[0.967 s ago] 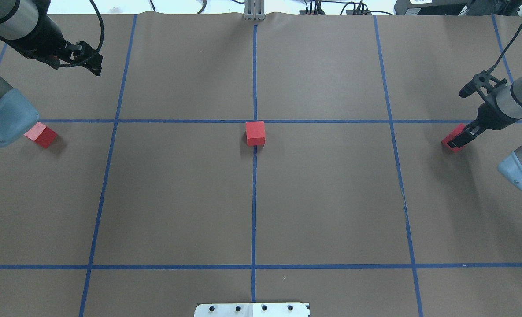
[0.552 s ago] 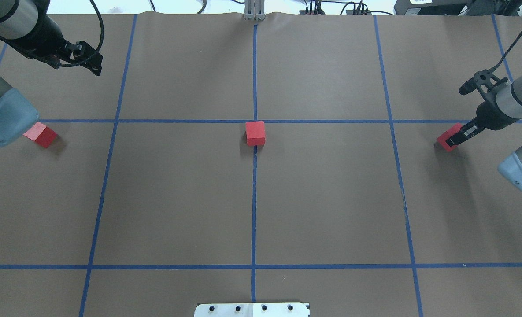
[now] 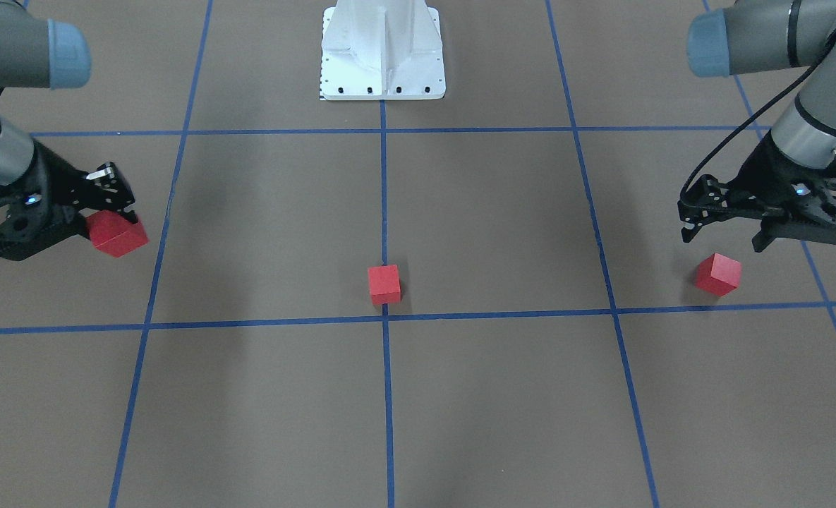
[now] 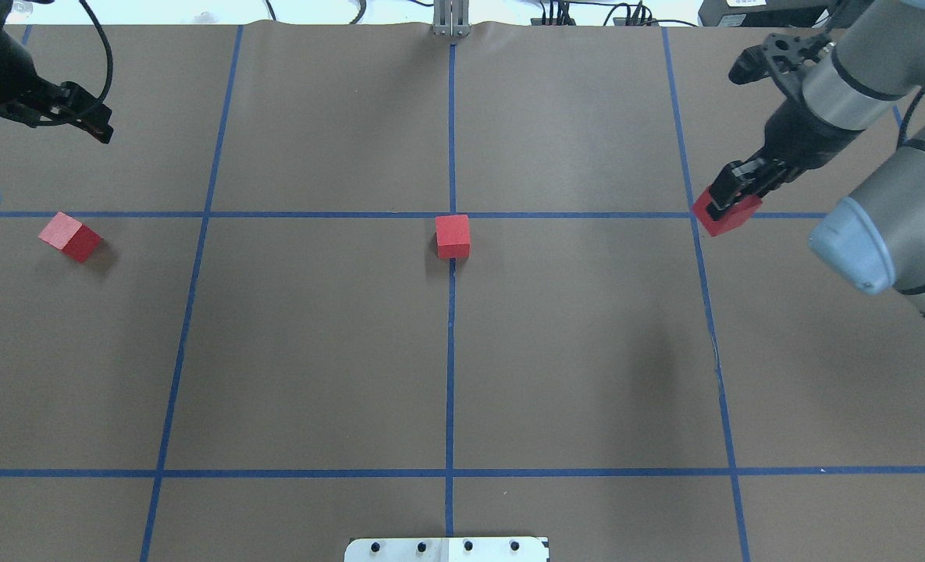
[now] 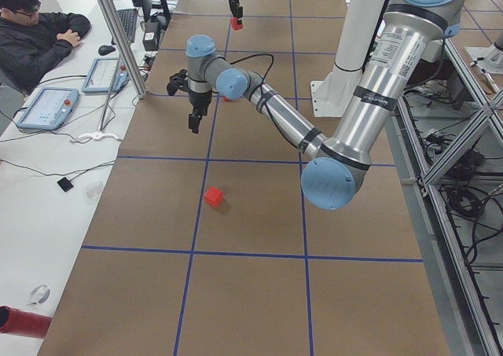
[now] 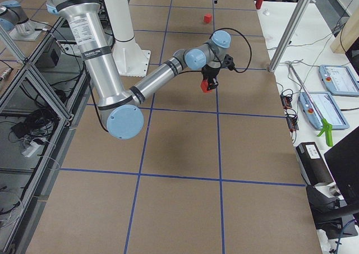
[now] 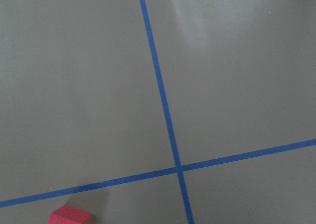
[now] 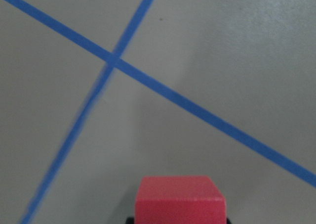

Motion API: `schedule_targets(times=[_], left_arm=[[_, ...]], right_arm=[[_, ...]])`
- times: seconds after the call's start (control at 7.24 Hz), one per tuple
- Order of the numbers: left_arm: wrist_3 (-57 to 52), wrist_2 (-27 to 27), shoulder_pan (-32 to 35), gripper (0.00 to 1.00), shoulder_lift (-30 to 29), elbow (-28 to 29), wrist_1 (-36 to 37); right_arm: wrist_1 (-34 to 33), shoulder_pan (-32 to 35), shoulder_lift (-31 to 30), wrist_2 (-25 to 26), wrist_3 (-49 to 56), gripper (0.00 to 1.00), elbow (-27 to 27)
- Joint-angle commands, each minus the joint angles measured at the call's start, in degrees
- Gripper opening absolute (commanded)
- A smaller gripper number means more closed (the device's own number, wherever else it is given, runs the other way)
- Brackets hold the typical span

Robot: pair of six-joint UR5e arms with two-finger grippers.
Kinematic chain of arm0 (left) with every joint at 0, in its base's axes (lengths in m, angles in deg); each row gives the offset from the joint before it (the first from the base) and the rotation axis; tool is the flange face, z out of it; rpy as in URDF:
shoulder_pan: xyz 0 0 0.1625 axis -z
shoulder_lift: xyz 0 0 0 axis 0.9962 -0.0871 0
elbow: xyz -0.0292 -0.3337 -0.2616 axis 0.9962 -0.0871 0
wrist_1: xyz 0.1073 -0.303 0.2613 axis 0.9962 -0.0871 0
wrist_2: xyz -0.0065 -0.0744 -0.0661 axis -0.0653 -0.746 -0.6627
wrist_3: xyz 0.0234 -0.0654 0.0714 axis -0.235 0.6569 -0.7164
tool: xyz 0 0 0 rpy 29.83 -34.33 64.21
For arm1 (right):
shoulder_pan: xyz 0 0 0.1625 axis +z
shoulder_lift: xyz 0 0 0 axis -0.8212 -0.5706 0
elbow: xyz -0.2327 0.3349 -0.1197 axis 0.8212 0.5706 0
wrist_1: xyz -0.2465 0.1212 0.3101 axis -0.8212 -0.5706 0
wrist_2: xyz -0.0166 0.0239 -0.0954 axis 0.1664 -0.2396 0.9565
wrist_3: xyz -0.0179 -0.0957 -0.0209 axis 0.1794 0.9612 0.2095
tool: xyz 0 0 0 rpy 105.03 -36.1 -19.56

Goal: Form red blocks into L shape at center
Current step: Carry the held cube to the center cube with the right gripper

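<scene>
Three red blocks show. One red block (image 4: 452,236) lies at the table's centre on the crossing of the blue lines (image 3: 384,283). A second (image 4: 72,236) lies far left on the table (image 3: 718,274) and shows at the bottom of the left wrist view (image 7: 70,216). My left gripper (image 4: 97,126) is open and empty, hovering beyond that block (image 3: 722,238). My right gripper (image 4: 718,204) is shut on the third red block (image 4: 731,217) and holds it above the table, right of centre (image 3: 118,236) (image 8: 180,199) (image 6: 207,85).
Brown paper with a blue tape grid (image 4: 197,215) covers the table. The robot's white base plate (image 4: 446,549) sits at the near edge. An operator (image 5: 39,38) sits at a side desk beyond the far edge, with tablets and cables.
My right gripper has lifted its red block off the table and carried it toward the centre. My left gripper has moved further left.
</scene>
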Motion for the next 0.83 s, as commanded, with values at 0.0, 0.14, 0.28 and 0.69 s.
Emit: schedule_targets(times=[0.0,0.14,0.28,0.69], left_arm=[[-5.23,0.12,1.54,1.0,3.89,0.49,-0.16],[-5.24,0.12,1.63,1.0,4.15,1.02,-0.16],[-5.15,0.12,1.54,1.0,4.76,1.11,-0.24],[-5.06,0.12,1.45,1.0,4.68,1.55,-0.33]], right_arm=[[0.35,-12.87,9.98,5.17,-21.01,0.0,-1.55],[7.42,-19.54,12.46,14.18,-30.96,0.0,0.28],[12.71,-24.14,15.44,19.84,-40.28,0.0,4.91],[13.21,-28.04,20.48,29.8,-46.25,0.0,14.87]])
